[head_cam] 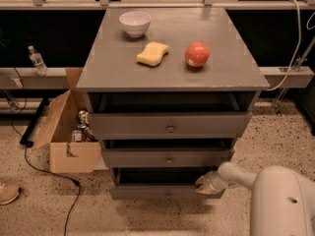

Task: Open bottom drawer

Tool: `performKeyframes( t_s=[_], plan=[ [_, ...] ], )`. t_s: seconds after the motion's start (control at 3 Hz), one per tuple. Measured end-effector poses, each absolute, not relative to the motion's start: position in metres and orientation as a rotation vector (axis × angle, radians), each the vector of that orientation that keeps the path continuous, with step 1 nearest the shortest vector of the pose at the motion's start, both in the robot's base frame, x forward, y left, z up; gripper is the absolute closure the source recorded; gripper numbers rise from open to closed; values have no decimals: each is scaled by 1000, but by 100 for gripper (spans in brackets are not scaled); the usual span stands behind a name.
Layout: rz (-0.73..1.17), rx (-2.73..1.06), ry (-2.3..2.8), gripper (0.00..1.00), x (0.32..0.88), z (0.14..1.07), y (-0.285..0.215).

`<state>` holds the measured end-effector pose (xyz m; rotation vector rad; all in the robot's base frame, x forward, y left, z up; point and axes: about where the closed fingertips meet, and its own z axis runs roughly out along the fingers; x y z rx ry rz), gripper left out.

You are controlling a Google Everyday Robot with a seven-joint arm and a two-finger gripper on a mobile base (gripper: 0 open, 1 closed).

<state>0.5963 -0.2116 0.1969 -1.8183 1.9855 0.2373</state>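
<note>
The grey cabinet [170,58] has three drawers, all pulled out a little. The bottom drawer [162,191] is the lowest, with a flat grey front and a small knob [168,194] barely showing; a dark gap shows above its front. My gripper [204,183] sits at the drawer's right end, at the top edge of its front. The white arm [246,178] reaches in from the lower right. The middle drawer [167,159] and the wider top drawer [170,124] lie above it.
On the cabinet top stand a white bowl [135,23], a yellow sponge [152,53] and a red apple [197,54]. An open cardboard box [69,132] with cans stands on the floor at the left. A black cable [49,168] runs across the floor. A shoe [7,193] lies far left.
</note>
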Motion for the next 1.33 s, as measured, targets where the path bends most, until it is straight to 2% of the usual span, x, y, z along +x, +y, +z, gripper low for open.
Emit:
performKeyframes(
  t_s=[0.33, 0.67, 1.33],
  plan=[
    [237, -1818, 1985, 35, 596, 197, -212],
    [237, -1818, 1985, 4, 596, 197, -212],
    [296, -1872, 1960, 0, 588, 188, -203]
  ],
)
